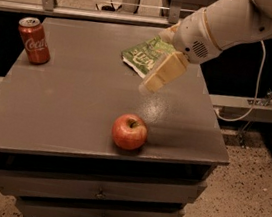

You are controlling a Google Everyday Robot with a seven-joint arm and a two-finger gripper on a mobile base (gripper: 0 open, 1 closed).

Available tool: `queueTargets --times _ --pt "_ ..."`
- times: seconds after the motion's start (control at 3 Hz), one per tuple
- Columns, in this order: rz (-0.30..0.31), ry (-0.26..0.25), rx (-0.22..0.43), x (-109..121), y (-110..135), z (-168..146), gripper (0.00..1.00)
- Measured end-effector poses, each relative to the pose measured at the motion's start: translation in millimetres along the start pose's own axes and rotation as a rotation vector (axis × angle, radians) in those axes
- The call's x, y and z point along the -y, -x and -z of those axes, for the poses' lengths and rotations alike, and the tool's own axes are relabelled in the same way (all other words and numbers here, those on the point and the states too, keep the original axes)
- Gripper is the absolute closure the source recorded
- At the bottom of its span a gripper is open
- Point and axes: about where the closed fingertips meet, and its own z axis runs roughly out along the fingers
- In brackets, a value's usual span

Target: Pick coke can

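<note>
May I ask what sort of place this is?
Probably a robot test area: a drawer cabinet on speckled floor, with a coke can, apple and snack bag on top, the gripper hovering near the bag.

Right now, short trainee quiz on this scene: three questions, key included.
1. True or false: the coke can stands upright near the far left corner of the table.
2. The gripper hovers over the table closest to: A) the coke can, B) the green snack bag, C) the drawers below.
3. Fill in: the round red thing near the table's front edge is an ____.
Key: 1 true. 2 B. 3 apple.
</note>
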Motion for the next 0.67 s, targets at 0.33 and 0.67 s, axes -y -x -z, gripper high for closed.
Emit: queueTargets --times 0.33,0.67 --pt "0.000 0.000 0.000 0.0 0.1 0.0 0.00" --pt "0.028 0.007 0.059 8.2 22.3 -27.8 0.00"
